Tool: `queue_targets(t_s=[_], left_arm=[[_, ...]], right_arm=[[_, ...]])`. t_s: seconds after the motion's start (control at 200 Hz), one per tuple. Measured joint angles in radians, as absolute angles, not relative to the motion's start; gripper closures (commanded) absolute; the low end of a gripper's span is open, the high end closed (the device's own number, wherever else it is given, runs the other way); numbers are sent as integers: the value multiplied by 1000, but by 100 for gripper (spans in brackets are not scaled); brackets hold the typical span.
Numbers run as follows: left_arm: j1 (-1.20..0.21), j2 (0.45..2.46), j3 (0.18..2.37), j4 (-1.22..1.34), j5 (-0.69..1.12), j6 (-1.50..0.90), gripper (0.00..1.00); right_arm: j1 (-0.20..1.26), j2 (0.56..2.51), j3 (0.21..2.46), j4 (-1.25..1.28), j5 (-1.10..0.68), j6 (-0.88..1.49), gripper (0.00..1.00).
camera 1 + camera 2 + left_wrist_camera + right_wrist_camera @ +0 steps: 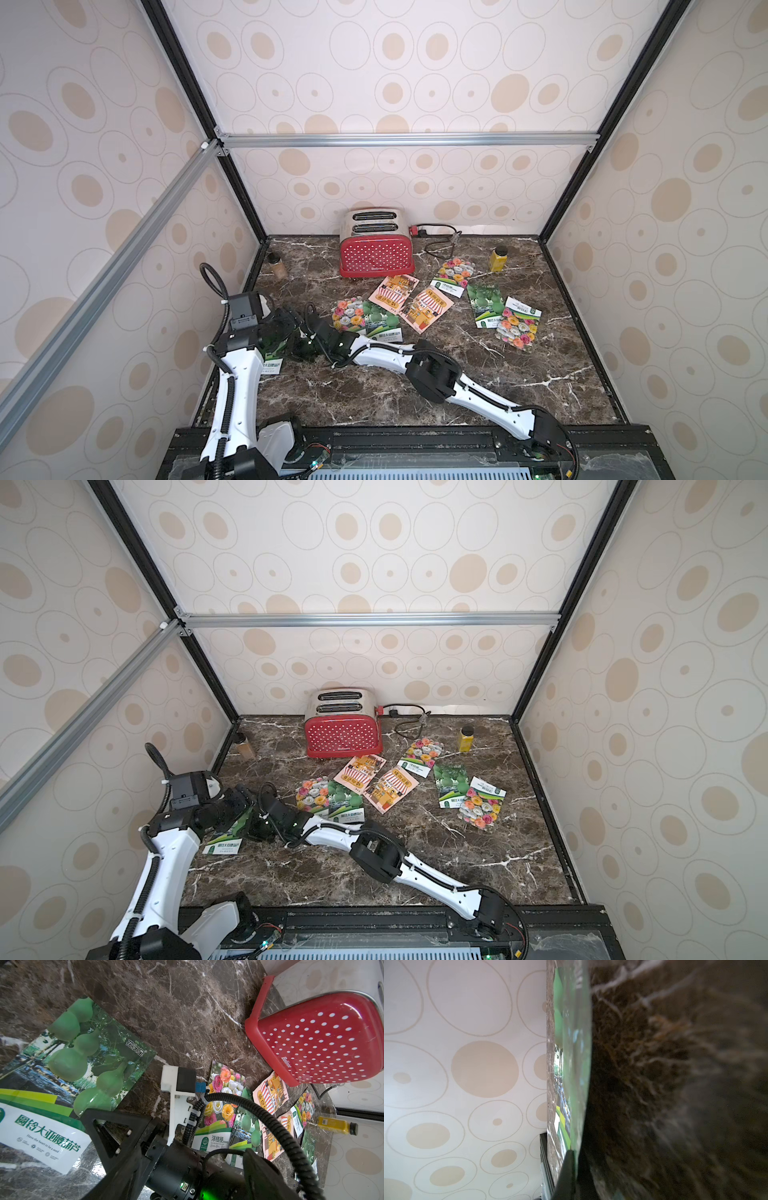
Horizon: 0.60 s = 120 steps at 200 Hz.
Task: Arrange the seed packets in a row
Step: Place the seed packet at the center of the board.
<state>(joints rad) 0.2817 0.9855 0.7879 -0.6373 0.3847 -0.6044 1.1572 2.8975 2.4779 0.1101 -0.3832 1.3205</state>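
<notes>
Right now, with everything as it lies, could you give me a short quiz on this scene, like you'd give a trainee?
1. Count: how many gourd-print seed packets are in view?
2. True or false: the red polka-dot toaster stands at the back of the marble table, slots upward.
3. What is the right gripper pinching? A) a flower-print packet B) a gourd-print packet C) a yellow bottle
Key: 1) three 2) true 3) B
</notes>
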Motion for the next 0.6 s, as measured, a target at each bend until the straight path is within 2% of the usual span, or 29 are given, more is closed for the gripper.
queue_targets(t_s=[0.15, 0.26, 0.345, 0.431, 0.601], left_arm=[[282, 986, 788, -637, 384, -604, 20], [283, 988, 788, -636, 384, -605, 20], [284, 989, 788, -636, 384, -604, 20], [285, 989, 788, -635, 384, -604, 19], [286, 989, 787, -615, 384, -604, 19]], right_arm=[[1158, 2916, 2510, 111, -369, 1328, 96], [1159, 2916, 2513, 96, -366, 1323, 82], [1160, 2916, 2513, 89, -369, 1323, 87], [1160, 2916, 2518, 78, -371, 1320, 85], [1160, 2916, 2522, 67, -389, 1307, 66]])
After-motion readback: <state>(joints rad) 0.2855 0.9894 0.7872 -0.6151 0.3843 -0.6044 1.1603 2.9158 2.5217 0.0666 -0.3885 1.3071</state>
